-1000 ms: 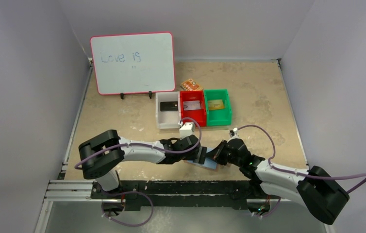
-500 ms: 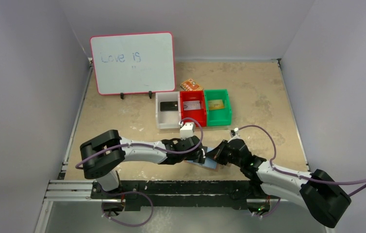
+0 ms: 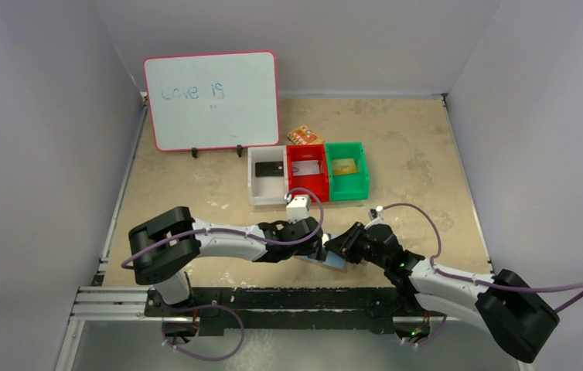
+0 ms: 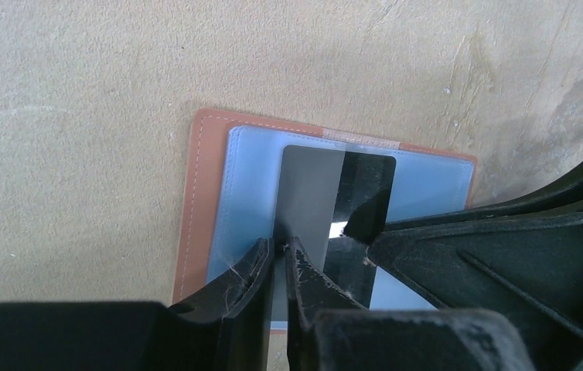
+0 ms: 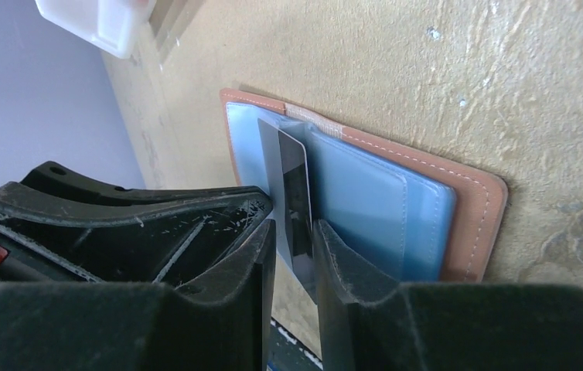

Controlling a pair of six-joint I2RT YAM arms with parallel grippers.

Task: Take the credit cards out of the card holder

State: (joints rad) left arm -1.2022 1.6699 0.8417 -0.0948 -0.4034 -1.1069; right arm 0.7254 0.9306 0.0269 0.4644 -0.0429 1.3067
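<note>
The card holder (image 4: 196,193) lies open and flat on the table (image 3: 404,154), close to the near edge and about midway along it. Its pale blue inside faces up inside a tan stitched border. 1 dark card (image 4: 311,185) sits in it, part of it greyed under a clear pocket and the rest bare and glossy.

The 2 grippers meet over the holder. The left gripper (image 4: 281,259) comes in from the left side of the table with its fingers drawn nearly together. Only a thin slit is left between them, over the card's near edge, and it cannot be told whether they pinch the card or only rest on it. The right gripper (image 5: 294,228) comes in from the right side. Its fingers stand a little apart, with the card showing in the gap between them, and they look released rather than clamped. In the left wrist view, 1 right fingertip (image 4: 366,216) rests on the bare part of the card.

Farther in, near the middle of the table, 3 bins stand in a row, touching. The white bin (image 3: 257,189) holds a dark card, the red bin (image 3: 308,185) a pale one and the green bin (image 3: 346,188) a yellowish one. An orange packet (image 3: 304,135) lies just behind the red bin. A whiteboard (image 3: 211,116) with "Love is" written on it stands at the far left corner.
</note>
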